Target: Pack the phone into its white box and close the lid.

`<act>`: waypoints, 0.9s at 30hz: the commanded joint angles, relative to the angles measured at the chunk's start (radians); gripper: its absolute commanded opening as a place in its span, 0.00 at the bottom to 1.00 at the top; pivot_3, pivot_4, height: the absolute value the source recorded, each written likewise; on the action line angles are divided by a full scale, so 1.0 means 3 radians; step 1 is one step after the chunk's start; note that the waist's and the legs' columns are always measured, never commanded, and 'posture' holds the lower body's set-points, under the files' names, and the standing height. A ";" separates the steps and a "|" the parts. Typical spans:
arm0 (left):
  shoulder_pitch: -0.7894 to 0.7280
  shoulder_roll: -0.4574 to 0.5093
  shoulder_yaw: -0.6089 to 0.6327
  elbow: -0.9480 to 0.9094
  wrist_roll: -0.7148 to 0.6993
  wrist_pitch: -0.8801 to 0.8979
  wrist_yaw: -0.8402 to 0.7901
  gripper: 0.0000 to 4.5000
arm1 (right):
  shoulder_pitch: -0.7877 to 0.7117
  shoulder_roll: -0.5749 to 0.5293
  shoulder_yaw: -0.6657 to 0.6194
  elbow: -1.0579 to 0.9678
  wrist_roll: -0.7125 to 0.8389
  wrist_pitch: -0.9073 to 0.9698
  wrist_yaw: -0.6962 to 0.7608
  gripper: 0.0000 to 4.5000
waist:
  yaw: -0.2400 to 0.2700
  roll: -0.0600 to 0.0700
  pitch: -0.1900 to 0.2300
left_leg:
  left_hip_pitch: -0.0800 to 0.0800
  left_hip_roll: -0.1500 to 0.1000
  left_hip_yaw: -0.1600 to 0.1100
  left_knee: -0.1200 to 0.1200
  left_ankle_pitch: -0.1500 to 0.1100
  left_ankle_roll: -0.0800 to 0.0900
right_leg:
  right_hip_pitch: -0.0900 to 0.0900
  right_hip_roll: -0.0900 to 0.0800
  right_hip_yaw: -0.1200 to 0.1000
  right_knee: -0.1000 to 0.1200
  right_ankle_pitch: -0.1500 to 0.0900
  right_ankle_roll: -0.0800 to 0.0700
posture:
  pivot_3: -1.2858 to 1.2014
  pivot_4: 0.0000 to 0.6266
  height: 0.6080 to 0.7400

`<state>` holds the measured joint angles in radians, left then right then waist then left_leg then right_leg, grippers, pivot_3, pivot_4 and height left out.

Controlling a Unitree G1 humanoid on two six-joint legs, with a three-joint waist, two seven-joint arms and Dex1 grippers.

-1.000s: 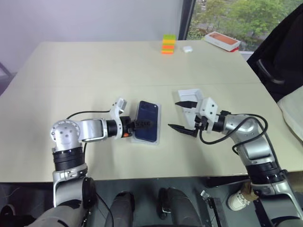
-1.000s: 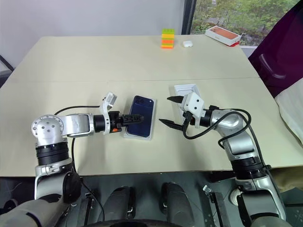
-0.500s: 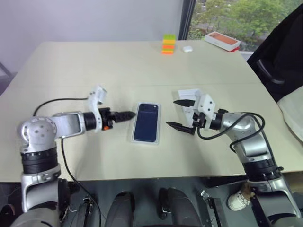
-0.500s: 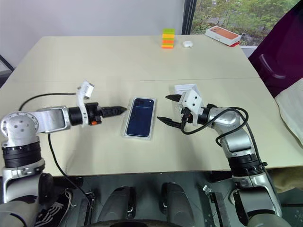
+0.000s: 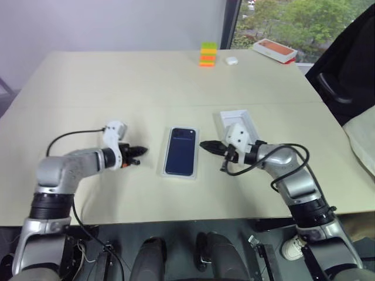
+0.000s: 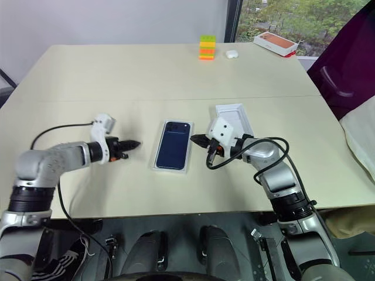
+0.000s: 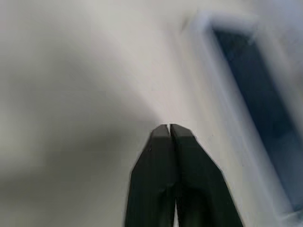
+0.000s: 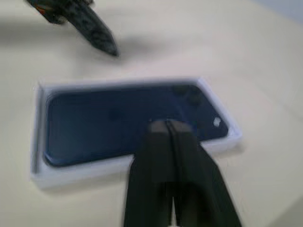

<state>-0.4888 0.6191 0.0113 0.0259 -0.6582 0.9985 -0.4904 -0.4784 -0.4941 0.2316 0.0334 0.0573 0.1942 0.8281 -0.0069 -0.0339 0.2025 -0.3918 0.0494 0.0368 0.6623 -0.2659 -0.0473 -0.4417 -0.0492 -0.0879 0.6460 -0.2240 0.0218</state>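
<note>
Phone (image 5: 180,151), slim, glossy navy with rounded corners, lies flat inside the shallow white box (image 5: 165,164) at mid desk (image 5: 117,76); the plain white lid (image 5: 237,122) lies just to its right. Left end effector (image 5: 139,151) and right end effector (image 5: 204,144) flank the box, each with its black fingers pressed together on nothing.

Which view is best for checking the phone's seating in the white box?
Right eye view: the phone lies whole and unobstructed inside the white box. Left eye view matches. Right wrist view has the shut right pincer covering its near edge; left wrist view catches one blurred part.
</note>
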 commanded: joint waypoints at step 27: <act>-0.0222 -0.0844 -0.0466 -0.0264 0.0369 0.0247 -0.0227 0.00 | 0.0060 -0.0341 -0.0112 0.0200 -0.0291 -0.0316 0.0080 0.01 | 0.0076 0.0001 -0.0001 | 0.0001 -0.0005 -0.0002 0.0006 0.0000 0.0001 | 0.0009 -0.0004 -0.0002 -0.0002 -0.0002 0.0006 | 0.52 0.24 1.00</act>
<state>-0.5543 0.3814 -0.1039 -0.0213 -0.5443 1.0639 -0.5490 -0.4700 -0.5843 0.2201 0.0904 -0.0348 0.0963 0.8509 0.0159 -0.0335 0.2021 -0.3916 0.0478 0.0362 0.6640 -0.2659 -0.0470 -0.4390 -0.0505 -0.0885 0.6454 -0.2248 0.0235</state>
